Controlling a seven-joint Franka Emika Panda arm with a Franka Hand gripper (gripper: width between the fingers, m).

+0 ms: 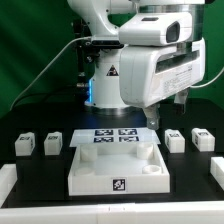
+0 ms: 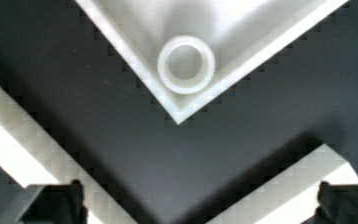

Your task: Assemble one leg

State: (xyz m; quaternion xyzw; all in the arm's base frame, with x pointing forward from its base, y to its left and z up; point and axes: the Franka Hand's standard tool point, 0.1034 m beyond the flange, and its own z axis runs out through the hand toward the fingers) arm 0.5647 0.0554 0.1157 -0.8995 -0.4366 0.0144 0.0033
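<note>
Gripper (image 2: 194, 205) spread, nothing between the fingers. It hangs over a corner of the tabletop (image 1: 90, 165), with the screw hole (image 2: 186, 63) in the upper middle of the wrist view, probably to sight the mounting spot. No leg picked yet: two stand on each side of the tabletop, nearest leg (image 1: 175, 140) just beside it on the exterior view's right.
</note>
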